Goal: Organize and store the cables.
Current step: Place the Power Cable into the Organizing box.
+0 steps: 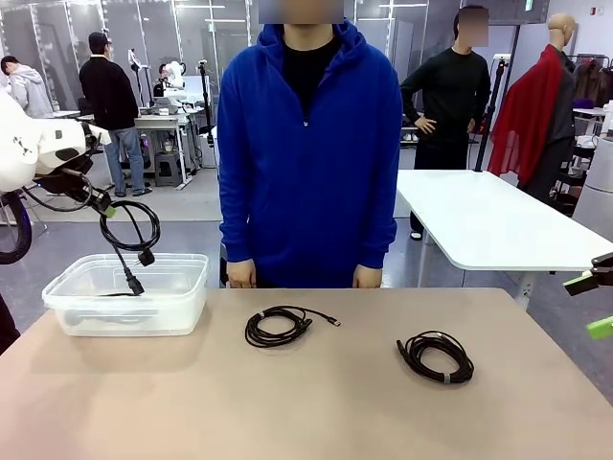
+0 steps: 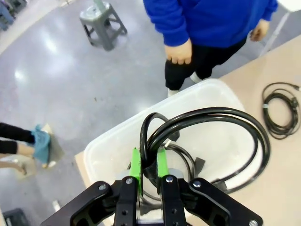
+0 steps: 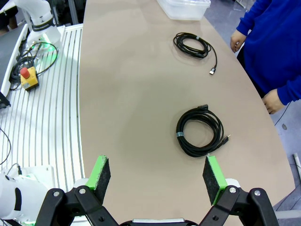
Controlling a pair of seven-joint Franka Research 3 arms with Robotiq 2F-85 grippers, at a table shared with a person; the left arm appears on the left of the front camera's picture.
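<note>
My left gripper (image 1: 105,207) (image 2: 149,162) is shut on a thick black coiled cable (image 1: 129,233) (image 2: 211,136) and holds it above the clear plastic bin (image 1: 67,311) (image 2: 108,146); its plugs dangle just over the bin's rim. Two more coiled cables lie on the tan table: one in the middle (image 1: 278,326) (image 2: 281,110) (image 3: 194,44), another to the right (image 1: 437,356) (image 3: 200,131). My right gripper (image 1: 596,304) (image 3: 157,176) hangs open at the table's right edge, above and short of the right coil.
A person in a blue hoodie (image 1: 308,163) stands at the far edge, hands (image 1: 241,276) (image 1: 367,278) hanging at their sides. A white table (image 1: 488,225) stands behind on the right. A grey stool (image 2: 102,23) sits on the floor.
</note>
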